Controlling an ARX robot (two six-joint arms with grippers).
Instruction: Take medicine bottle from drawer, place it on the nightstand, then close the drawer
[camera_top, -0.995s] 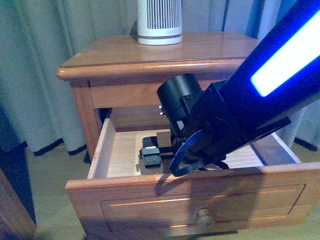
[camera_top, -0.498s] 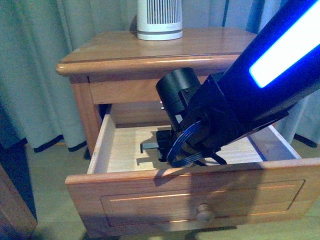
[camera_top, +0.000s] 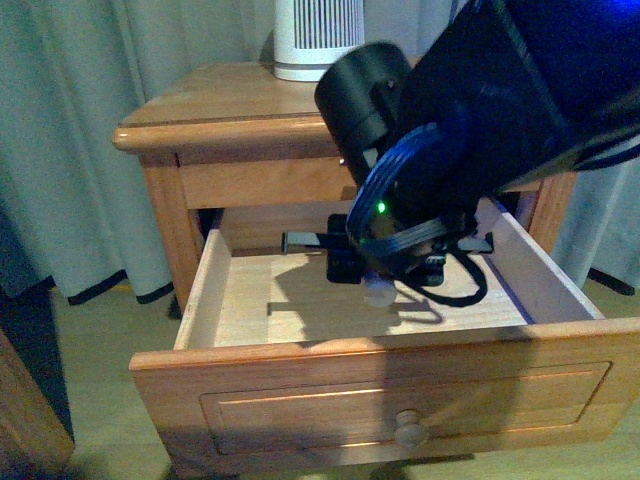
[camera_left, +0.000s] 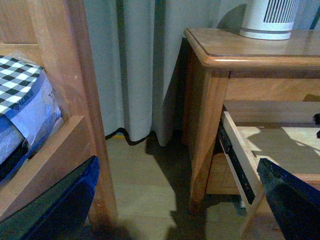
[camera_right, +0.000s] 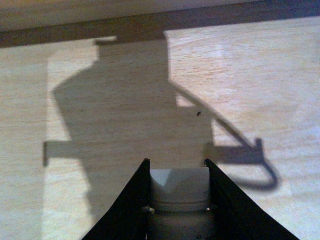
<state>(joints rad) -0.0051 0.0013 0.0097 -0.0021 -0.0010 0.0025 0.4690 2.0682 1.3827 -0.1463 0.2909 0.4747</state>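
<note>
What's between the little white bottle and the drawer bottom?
Nothing: right wrist view shows the medicine bottle, held in the right tool, above bare shadowed drawer wood.

The blurred right arm (camera_top: 480, 110) hides most of the medicine bottle (camera_top: 379, 292); only a white end peeks out. The right wrist view cuts off its lower body inside the right pincer (camera_right: 176, 166). The ribbed device (camera_top: 318, 40) is cropped at the top.

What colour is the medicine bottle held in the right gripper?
White, cap included; the right wrist view shows the medicine bottle best, between black fingers.
</note>
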